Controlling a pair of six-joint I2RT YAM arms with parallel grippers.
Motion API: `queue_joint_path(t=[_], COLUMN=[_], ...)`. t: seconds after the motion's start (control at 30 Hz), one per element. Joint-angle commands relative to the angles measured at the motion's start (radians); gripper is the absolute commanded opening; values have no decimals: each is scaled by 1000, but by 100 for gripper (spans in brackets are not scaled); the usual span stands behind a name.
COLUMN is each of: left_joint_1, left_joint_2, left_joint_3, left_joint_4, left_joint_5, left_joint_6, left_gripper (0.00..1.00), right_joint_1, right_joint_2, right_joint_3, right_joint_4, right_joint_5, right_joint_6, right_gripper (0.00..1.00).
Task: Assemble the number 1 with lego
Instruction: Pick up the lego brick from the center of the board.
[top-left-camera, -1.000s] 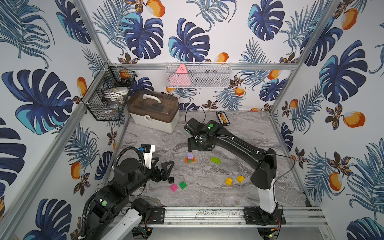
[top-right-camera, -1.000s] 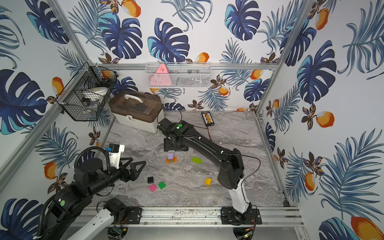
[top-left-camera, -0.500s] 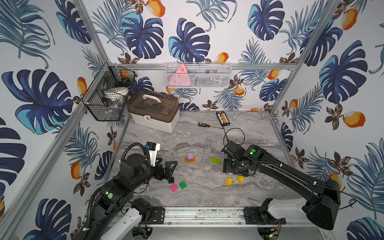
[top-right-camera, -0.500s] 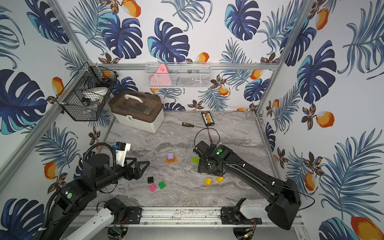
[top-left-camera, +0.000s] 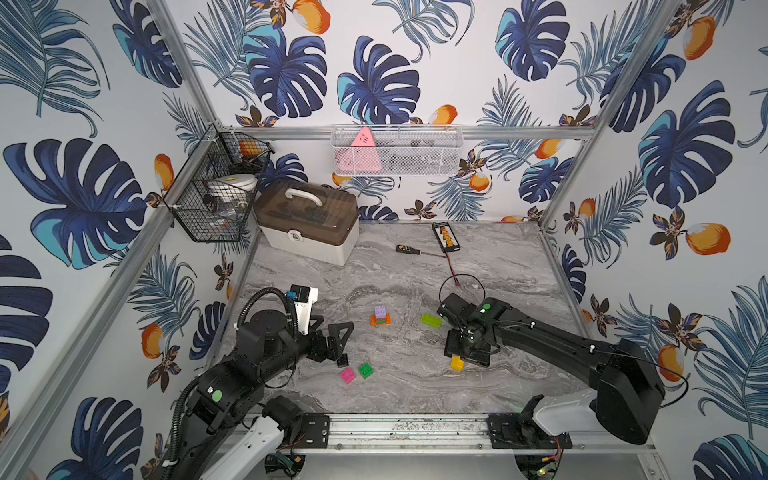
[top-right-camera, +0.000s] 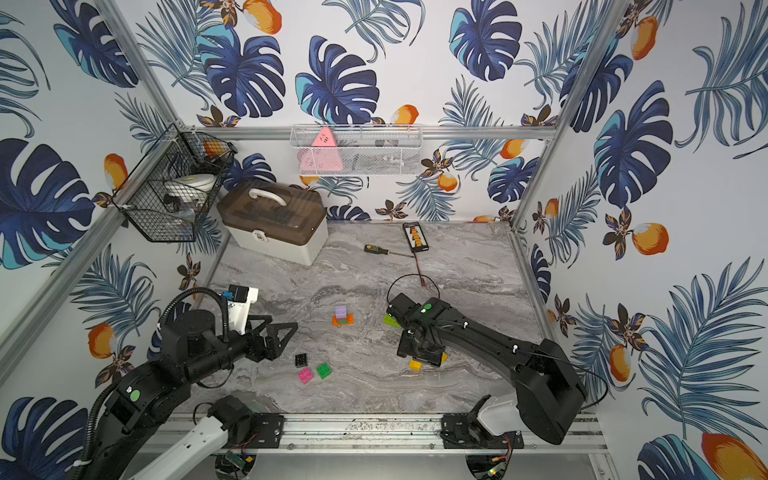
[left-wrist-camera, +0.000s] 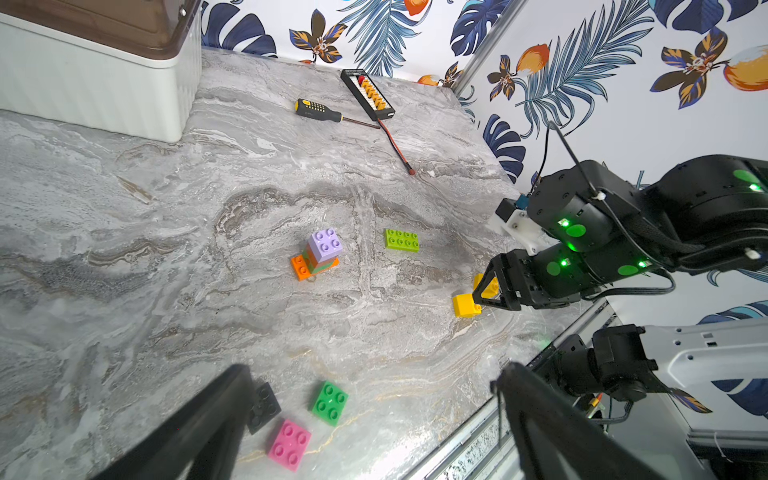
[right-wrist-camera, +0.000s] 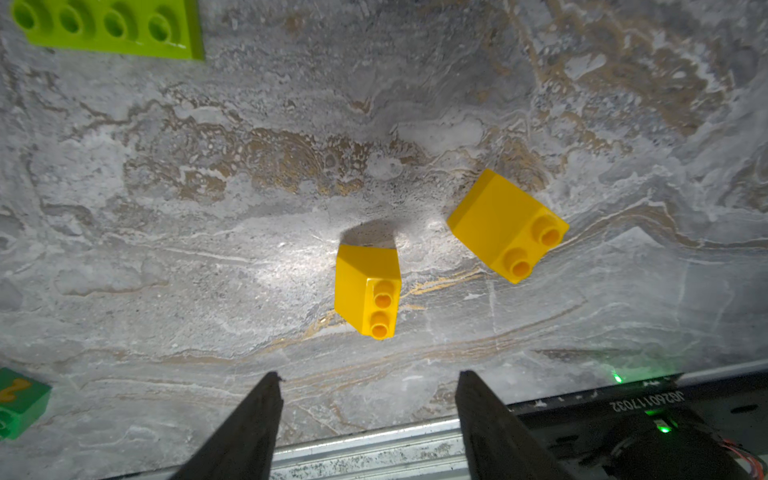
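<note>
The right claw (right-wrist-camera: 369, 376) hangs over a yellow brick (right-wrist-camera: 365, 286), jaws apart to straddle it. The left claw (left-wrist-camera: 370, 374) gapes empty, clear of the stack (left-wrist-camera: 318, 257).

Brick stack (top-left-camera: 380, 318) on table (top-left-camera: 415, 386) — long brick (top-left-camera: 431, 320) right of it, case (top-left-camera: 307, 226) behind.

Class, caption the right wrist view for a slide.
Open right claw aimed at one yellow lego brick, a second yellow brick beside it, lime brick beyond.
</note>
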Motion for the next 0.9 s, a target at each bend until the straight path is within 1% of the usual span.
queue_joint_path(t=[0.0, 0.17, 0.27, 0.33, 0.87], left_joint_1=[2, 2, 2, 1, 4], left_joint_2=[-4, -6, -3, -3, 13], left_joint_3=[3, 1, 2, 1, 3], left_joint_4=[19, 20, 20, 20, 18], left_joint_5=[1, -5, -5, -5, -11], left_joint_6=[6, 6, 6, 7, 7], left_gripper=[99, 99, 99, 99, 99], right_joint_1=[0, 1, 0, -1, -1], right_joint_2=[30, 87, 101, 104, 167], right_joint_3=[-12, -20, -26, -33, -32], right_joint_4=[28, 63, 77, 88, 118], right_joint_5=[10, -1, -2, 0, 13], right_joint_6=[22, 34, 40, 42, 12], right_gripper=[67, 61, 56, 54, 50])
